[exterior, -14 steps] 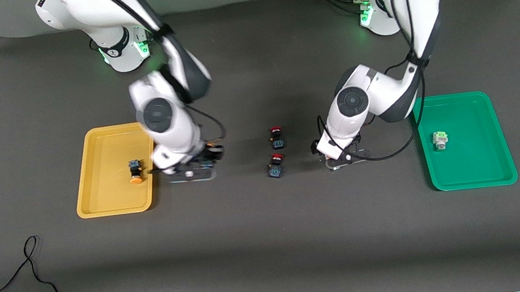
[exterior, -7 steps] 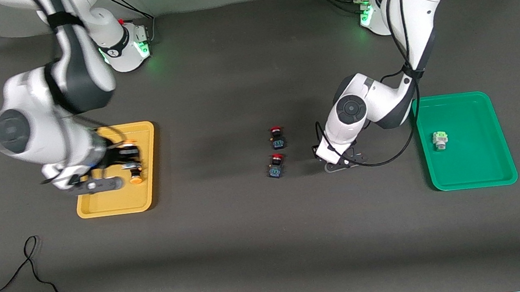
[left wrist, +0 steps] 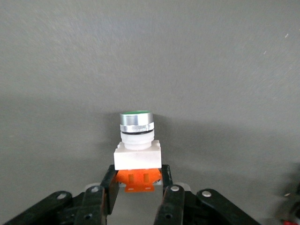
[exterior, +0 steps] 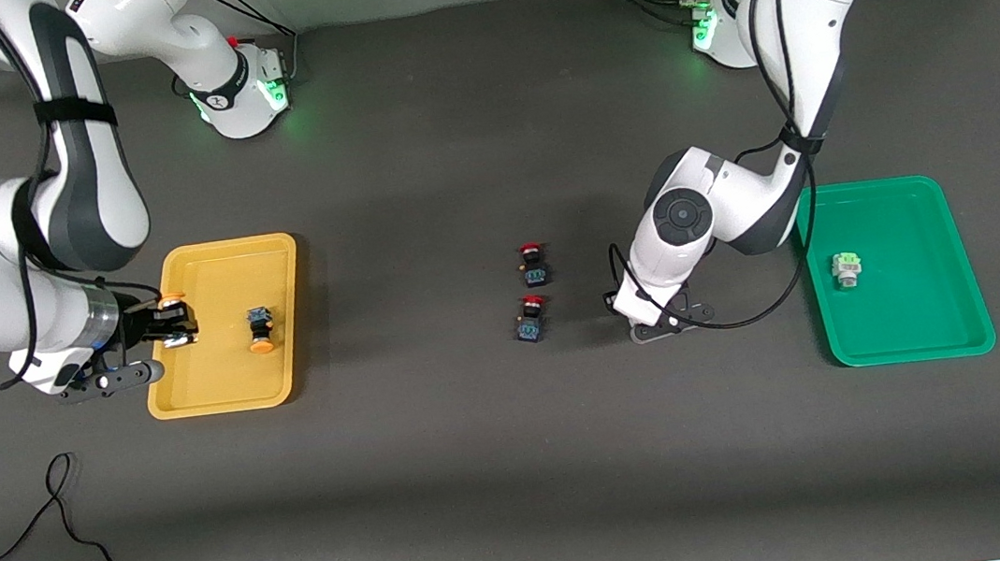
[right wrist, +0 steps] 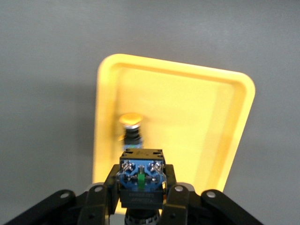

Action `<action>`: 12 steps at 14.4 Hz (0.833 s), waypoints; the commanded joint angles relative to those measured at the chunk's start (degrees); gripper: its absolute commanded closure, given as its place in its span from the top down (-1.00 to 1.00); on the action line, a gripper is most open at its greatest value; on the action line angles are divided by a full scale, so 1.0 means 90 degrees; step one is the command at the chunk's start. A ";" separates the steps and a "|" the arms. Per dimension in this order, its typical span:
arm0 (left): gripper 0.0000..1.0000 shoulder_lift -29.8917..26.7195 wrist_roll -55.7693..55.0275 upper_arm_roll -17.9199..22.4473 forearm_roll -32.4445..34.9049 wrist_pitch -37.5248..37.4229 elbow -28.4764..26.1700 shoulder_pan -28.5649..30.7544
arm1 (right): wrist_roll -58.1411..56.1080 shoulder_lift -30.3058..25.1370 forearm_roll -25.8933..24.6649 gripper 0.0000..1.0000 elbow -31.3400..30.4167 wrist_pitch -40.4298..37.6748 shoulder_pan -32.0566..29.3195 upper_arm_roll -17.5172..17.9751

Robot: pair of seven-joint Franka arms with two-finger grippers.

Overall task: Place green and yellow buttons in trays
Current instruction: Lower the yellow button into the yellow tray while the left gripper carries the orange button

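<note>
Meanwhile the right hand hangs over the yellow tray, at the tray's edge toward the right arm's end of the surface, its fingers clamped on a yellow-capped button; the right wrist view shows that button's black-and-blue body with a green strip between its screws, pinched from both sides. A second yellow-capped button lies on its side inside the yellow tray, near the tray's middle, cap pointing toward the front camera.

Toward the left arm's end, the left hand is down at the surface between the red-capped buttons and the green tray. Its fingers are closed on the orange base of a green-topped button, which lies on its side, with a white blocky body and a silver ring under its green cap. Another green-topped button lies in the green tray, near its middle.

Two red-capped buttons rest on the surface midway between the trays, one nearer the front camera than the other, apart from both hands. No writing can be read on the buttons or trays.
</note>
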 commanded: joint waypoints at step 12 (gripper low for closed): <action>-0.79 -0.2421 0.6263 0.0039 -0.0883 -0.3816 -0.0037 0.4114 | -0.2391 0.1470 0.2714 -1.00 -0.1639 0.3150 0.0120 0.0150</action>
